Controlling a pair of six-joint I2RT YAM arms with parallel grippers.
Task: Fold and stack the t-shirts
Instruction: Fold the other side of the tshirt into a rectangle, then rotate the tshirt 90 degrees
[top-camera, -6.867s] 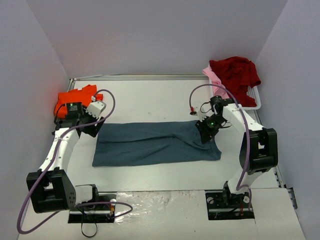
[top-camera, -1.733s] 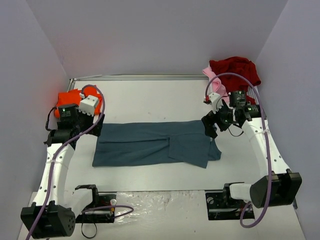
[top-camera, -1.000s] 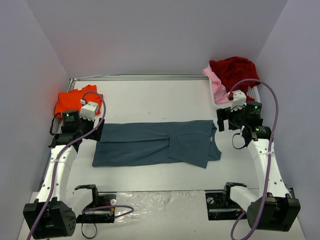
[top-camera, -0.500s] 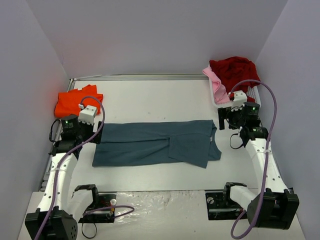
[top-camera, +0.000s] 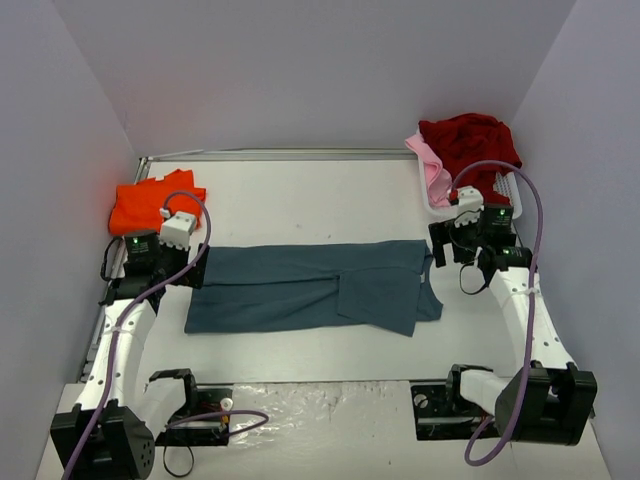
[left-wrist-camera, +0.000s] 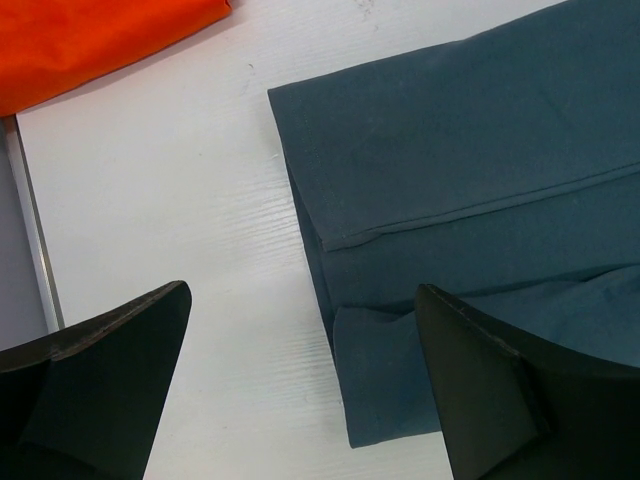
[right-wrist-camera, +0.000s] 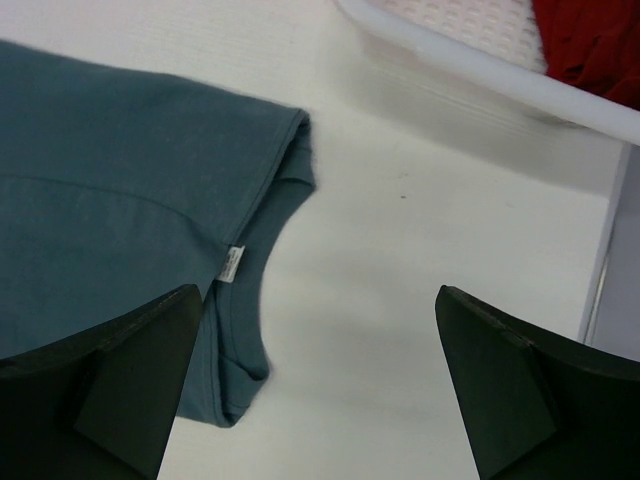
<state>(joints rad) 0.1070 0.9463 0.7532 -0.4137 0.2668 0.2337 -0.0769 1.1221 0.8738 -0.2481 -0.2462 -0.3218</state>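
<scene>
Both sets of jaws stand wide, nothing held. Blue-grey shirt (top-camera: 310, 285) lies flat mid-table as a folded band, long axis left to right. Left gripper (top-camera: 188, 268) hovers at its left end, right gripper (top-camera: 440, 247) at its right end, so each arm is nearer its own end. Left wrist view: layered corner, probably the hem, under the gap. Right wrist view: collar and neck label (right-wrist-camera: 231, 265), left of the gap. Orange shirt (top-camera: 150, 203) far left; red shirt (top-camera: 470, 145) heaped on basket (right-wrist-camera: 470, 70).

The blue-grey shirt (top-camera: 310, 288) was soft, matt cloth. The white tabletop (top-camera: 300, 205) looked finely grained, the basket (right-wrist-camera: 480, 68) smooth plastic, the fingers (left-wrist-camera: 100, 360) matt black.
</scene>
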